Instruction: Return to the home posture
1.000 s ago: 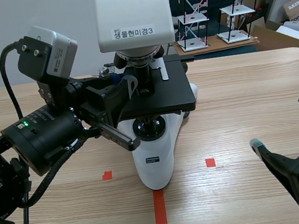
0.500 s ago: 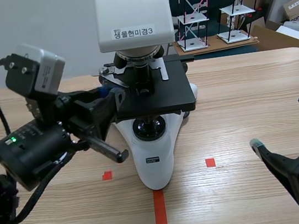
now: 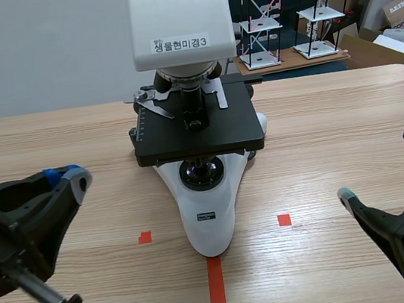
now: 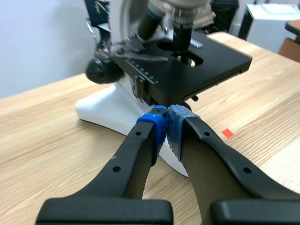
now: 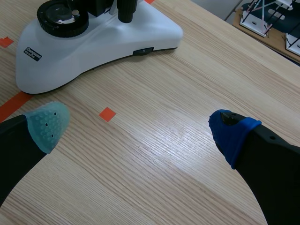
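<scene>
**Figure. Left gripper still raised at about stage height, both arms flanking the microscope; task: return to home posture.**

The task names no object to handle, so the arms themselves are its subject. The fixed reference is the microscope (image 3: 207,196), which stands upright at the centre of the table (image 3: 318,120). Its base sits over the far end of the red tape line (image 3: 216,292).

In the scene view the left gripper (image 3: 71,181) lies at about 9 to 10 o'clock from the microscope base. Its fingers are pressed together on nothing. The left wrist view confirms this: the left gripper (image 4: 166,124) shows its two blue pads (image 4: 157,131) meeting tip to tip. The microscope (image 4: 187,70) stands at 12 o'clock of these tips, apart from them. The fingers' long axis therefore points at the stage edge.

The right gripper (image 3: 384,163) lies at about 4 o'clock from the base, with its fingers spread wide and nothing between them. In the right wrist view the right gripper (image 5: 139,129) frames bare wood and one red tape square (image 5: 107,114). The white microscope base (image 5: 93,47) sits at about 11 o'clock, well apart.

The left arm appears the nearer of the two to the instrument. Any remaining motion to home is judged to run toward 6 o'clock, away from the stage. The left fingertips are the only part that needs clearance. Neither gripper touches the microscope.
</scene>
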Tool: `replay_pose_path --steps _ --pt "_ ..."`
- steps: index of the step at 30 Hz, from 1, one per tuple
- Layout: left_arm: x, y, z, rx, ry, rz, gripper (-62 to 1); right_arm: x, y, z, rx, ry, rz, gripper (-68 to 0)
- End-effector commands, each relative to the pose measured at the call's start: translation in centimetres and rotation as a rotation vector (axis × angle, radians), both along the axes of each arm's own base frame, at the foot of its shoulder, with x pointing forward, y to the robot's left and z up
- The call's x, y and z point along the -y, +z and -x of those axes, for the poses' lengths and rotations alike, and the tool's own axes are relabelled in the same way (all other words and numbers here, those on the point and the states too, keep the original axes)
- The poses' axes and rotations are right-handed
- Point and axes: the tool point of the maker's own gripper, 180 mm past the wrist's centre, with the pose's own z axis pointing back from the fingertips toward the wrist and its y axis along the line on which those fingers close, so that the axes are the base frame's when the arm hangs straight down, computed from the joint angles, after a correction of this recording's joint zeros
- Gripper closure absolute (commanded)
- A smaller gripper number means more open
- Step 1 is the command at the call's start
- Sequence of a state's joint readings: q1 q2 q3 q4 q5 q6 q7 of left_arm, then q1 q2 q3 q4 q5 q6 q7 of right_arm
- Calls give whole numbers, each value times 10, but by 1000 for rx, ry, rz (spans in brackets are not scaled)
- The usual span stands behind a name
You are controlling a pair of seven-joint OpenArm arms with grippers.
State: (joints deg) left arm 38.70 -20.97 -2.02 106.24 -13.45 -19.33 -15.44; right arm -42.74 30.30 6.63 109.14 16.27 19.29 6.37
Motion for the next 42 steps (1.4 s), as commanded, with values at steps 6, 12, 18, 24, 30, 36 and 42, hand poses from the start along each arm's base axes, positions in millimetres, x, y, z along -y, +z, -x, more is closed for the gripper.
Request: replay_pose_path --steps 6,12,18,24,30,36,42 --pt "-3 17 41 47 -27 -68 -91 -3 10 -3 31 12 -8 -665" --pt "-18 26 60 69 9 -47 -342 -3 9 -3 31 12 -8 -665" --pt "-37 22 60 77 107 -126 -623 -3 9 -3 31 12 -8 -665" --pt "-43 21 58 86 151 -154 -623 -3 10 -3 31 12 -8 -665" --pt "-43 19 58 78 152 -158 -623 -3 10 -3 31 12 -8 -665" --pt "-44 15 58 56 154 -170 -623 -3 10 -3 31 12 -8 -665" --pt "-44 15 58 57 154 -170 -623 -3 10 -3 31 12 -8 -665"
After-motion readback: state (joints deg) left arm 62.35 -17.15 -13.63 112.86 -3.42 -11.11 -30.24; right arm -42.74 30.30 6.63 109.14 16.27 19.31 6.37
